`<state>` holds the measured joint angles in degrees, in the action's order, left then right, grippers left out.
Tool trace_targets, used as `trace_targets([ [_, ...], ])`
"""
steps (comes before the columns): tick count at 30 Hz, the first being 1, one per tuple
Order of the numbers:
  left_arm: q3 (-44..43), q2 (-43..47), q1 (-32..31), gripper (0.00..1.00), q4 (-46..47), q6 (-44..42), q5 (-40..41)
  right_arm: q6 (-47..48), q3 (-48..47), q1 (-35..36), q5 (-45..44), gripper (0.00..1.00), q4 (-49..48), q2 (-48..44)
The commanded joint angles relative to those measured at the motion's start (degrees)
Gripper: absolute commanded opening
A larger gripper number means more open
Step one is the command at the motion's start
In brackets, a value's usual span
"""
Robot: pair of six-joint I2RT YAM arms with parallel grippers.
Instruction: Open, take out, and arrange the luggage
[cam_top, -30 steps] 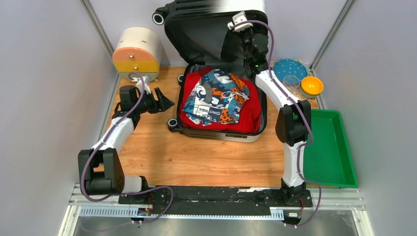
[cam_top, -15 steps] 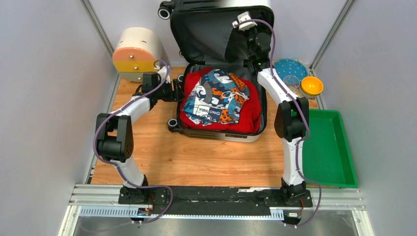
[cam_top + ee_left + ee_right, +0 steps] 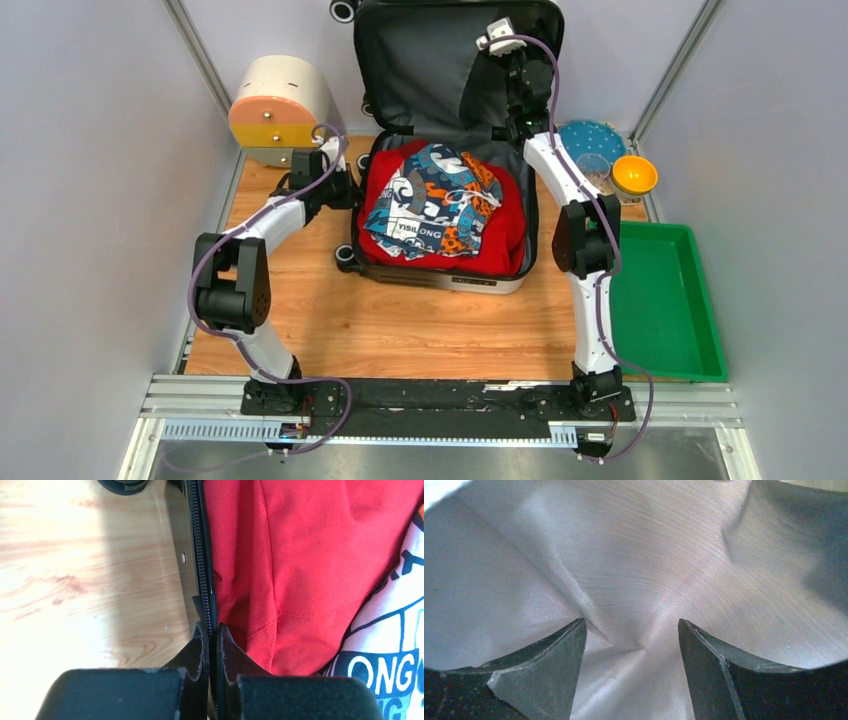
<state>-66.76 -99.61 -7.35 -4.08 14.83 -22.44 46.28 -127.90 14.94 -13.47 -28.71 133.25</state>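
Observation:
The luggage (image 3: 440, 283) lies open on the wooden table, its lid (image 3: 420, 70) upright against the back wall and showing grey lining. A red garment (image 3: 503, 228) fills the lower half, with a blue, white and orange patterned garment (image 3: 430, 205) on top. My left gripper (image 3: 348, 190) is shut on the luggage's left zipper rim (image 3: 201, 555), fingers (image 3: 199, 642) on either side of the zip, red garment (image 3: 310, 555) just inside. My right gripper (image 3: 631, 625) is open, its fingertips pressed into the lid's grey lining (image 3: 634, 545), high in the lid (image 3: 514, 66).
A round cream box with orange and yellow drawers (image 3: 278, 110) stands at the back left, close to my left arm. A blue plate (image 3: 590, 135), clear cup (image 3: 595, 165) and orange bowl (image 3: 634, 175) sit at the back right. A green tray (image 3: 665, 300) lies along the right edge.
My left gripper swung from the left of the table to the luggage's left rim and shut on it. The lid tipped further back with my right gripper against it. The luggage shifted slightly.

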Motion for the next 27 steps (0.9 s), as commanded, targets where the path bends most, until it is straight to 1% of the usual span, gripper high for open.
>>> trace_targets([
  [1, 4.5, 7.2, 5.5, 0.0, -8.7, -8.1, 0.8, -0.2, -2.3, -1.4, -2.8, 0.74, -0.8, -0.1],
  [7, 8.2, 10.2, 6.3, 0.0, -8.1, -7.4, 1.1, -1.2, -0.2, -1.4, -0.4, 0.76, -0.5, -0.9],
  [11, 8.1, 9.4, 6.3, 0.0, -7.5, -5.3, -0.3, -2.1, 3.2, -1.1, 1.4, 0.77, -0.2, -2.7],
  [13, 7.8, 8.6, 6.3, 0.0, -7.3, -3.9, -0.6, -2.7, 5.0, -0.9, 2.1, 0.77, 0.1, -4.9],
  [17, 7.8, 7.9, 6.3, 0.03, -6.0, -0.6, -1.6, -4.9, 11.8, -0.7, 4.1, 0.77, 2.1, -10.5],
  [19, 8.6, 7.6, 6.3, 0.01, -4.6, 2.5, -2.2, -7.2, 16.2, -0.8, 5.2, 0.76, 3.7, -15.0],
  [21, 9.1, 7.0, 6.3, 0.0, -2.4, 5.3, -1.9, -10.3, 19.3, -0.7, 5.9, 0.76, 8.1, -19.2],
  [22, 9.4, 6.6, 6.3, 0.0, -1.8, 8.0, -1.7, -11.7, 20.1, -0.7, 5.7, 0.75, 10.2, -20.6],
  [23, 9.3, 6.3, 6.3, 0.0, -1.3, 9.2, -1.8, -13.1, 20.8, -0.8, 5.8, 0.75, 16.9, -22.1],
  [24, 9.1, 5.5, 6.3, 0.0, -1.0, 10.5, -2.0, -15.1, 21.3, -0.9, 6.0, 0.75, 21.3, -25.1],
  [25, 9.1, 5.3, 6.3, 0.0, -0.8, 12.0, -2.2, -19.4, 22.7, -1.1, 6.7, 0.74, 31.1, -26.8],
  [26, 9.2, 5.2, 6.3, 0.0, -0.4, 12.6, -2.7, -22.2, 23.9, -1.4, 9.5, 0.72, 35.6, -28.5],
  [27, 9.2, 5.1, 6.3, 0.0, -0.3, 13.0, -2.6, -24.7, 25.6, -1.9, 10.7, 0.71, 39.2, -32.1],
])
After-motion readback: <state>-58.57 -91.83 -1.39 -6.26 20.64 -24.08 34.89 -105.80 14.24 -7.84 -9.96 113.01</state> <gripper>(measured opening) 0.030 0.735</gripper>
